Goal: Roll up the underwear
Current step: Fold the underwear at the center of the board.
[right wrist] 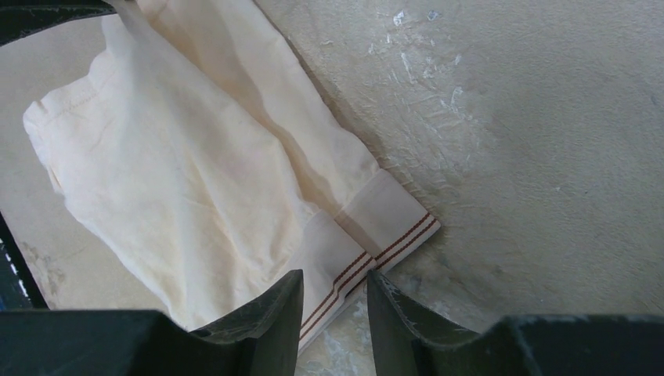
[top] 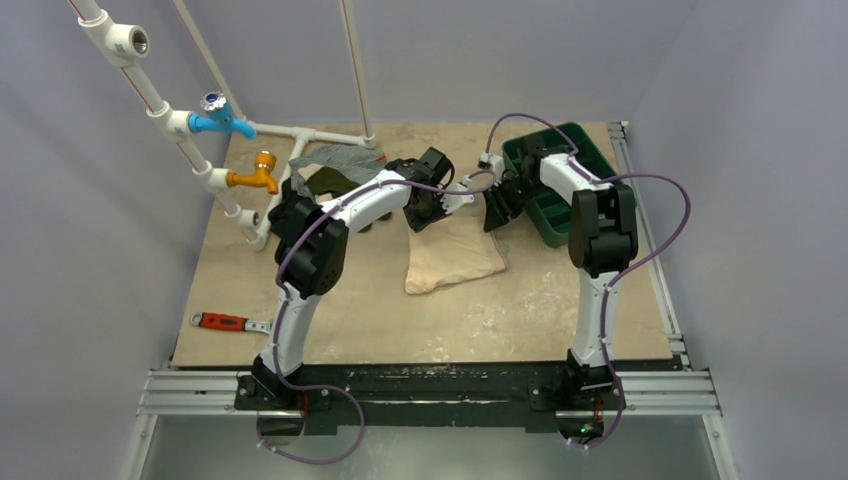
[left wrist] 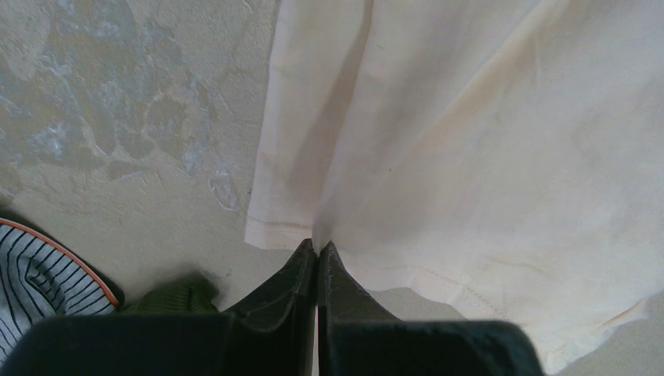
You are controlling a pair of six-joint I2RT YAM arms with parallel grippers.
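Note:
The underwear [top: 452,257] is a pale beige cloth lying flat on the table, with its far edge lifted. My left gripper [top: 424,214] is at its far left edge. In the left wrist view the jaws [left wrist: 317,246] are shut on a pinched fold of the stitched hem [left wrist: 438,157]. My right gripper [top: 495,211] is at the far right corner. In the right wrist view it [right wrist: 333,279] is open, its jaws either side of the white band edge with two red lines [right wrist: 368,251]; I cannot tell if they touch it.
A green tray [top: 573,146] stands just right of the right gripper. An olive-green garment [top: 326,181] and a grey striped garment [top: 341,157] lie behind the left arm, near white pipes with taps [top: 222,120]. A red wrench [top: 224,322] lies at the near left.

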